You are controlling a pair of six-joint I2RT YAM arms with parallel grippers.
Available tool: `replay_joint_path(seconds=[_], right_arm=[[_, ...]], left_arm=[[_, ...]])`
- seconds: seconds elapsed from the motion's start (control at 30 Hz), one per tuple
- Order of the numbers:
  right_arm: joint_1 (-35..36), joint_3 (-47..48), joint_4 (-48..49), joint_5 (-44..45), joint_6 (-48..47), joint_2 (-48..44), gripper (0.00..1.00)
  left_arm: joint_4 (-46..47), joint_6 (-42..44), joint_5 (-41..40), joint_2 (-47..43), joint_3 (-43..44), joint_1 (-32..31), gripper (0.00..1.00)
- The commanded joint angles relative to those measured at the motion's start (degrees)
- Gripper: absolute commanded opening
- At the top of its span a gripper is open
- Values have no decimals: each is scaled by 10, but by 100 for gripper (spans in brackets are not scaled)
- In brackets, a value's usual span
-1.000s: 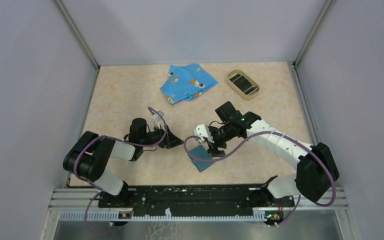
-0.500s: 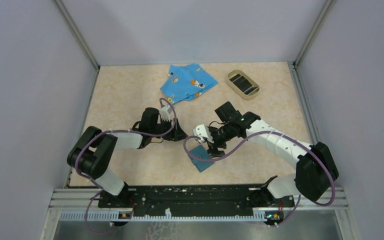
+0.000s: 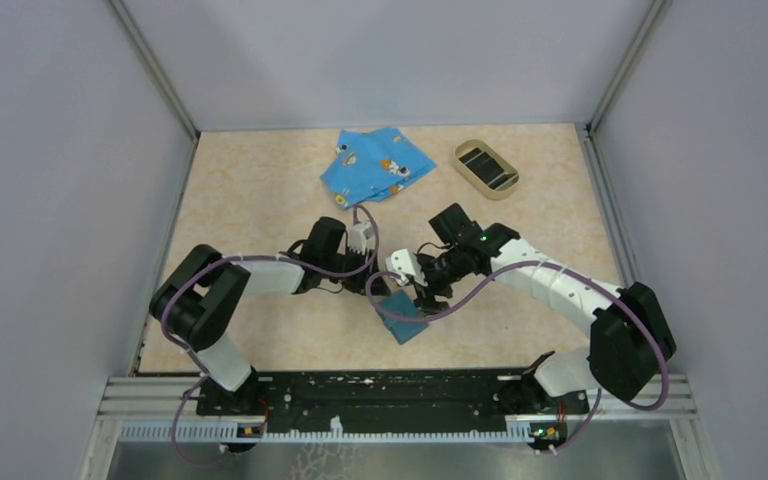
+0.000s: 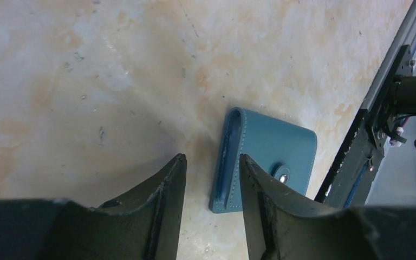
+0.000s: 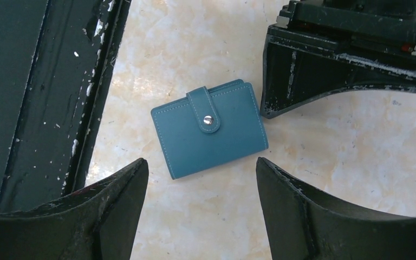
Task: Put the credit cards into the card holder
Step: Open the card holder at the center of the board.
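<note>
The card holder (image 3: 403, 318) is a closed teal wallet with its snap fastened, flat on the table. It also shows in the left wrist view (image 4: 265, 160) and the right wrist view (image 5: 210, 135). My left gripper (image 4: 211, 160) is open and empty, low over the table, its tips just short of the holder's folded edge; in the top view the left gripper (image 3: 375, 277) is just left of the holder. My right gripper (image 5: 200, 162) is open wide and empty above the holder. The black credit cards (image 3: 487, 166) lie in the tan tray at the back right.
A tan oval tray (image 3: 465, 148) holds the cards. A blue cartoon-print cloth (image 3: 375, 165) lies at the back centre. The black base rail (image 3: 390, 390) runs along the near edge, close to the holder. The two grippers are close together.
My left arm has reached to the right, bringing its gripper up to the card holder. The right arm and the holder have not moved.
</note>
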Motion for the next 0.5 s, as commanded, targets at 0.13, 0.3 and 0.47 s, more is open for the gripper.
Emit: replay_joint_path(seconds=[0.13, 0.3, 0.47], right_arm=[[-2, 6, 5, -23, -3, 5, 72], [-2, 6, 4, -26, -4, 8, 72], [-2, 5, 5, -28, -5, 10, 72]], left_arm=[[-83, 21, -38, 22, 38, -42, 47], [-113, 22, -62, 16, 38, -57, 47], [-146, 12, -107, 25, 51, -71, 32]])
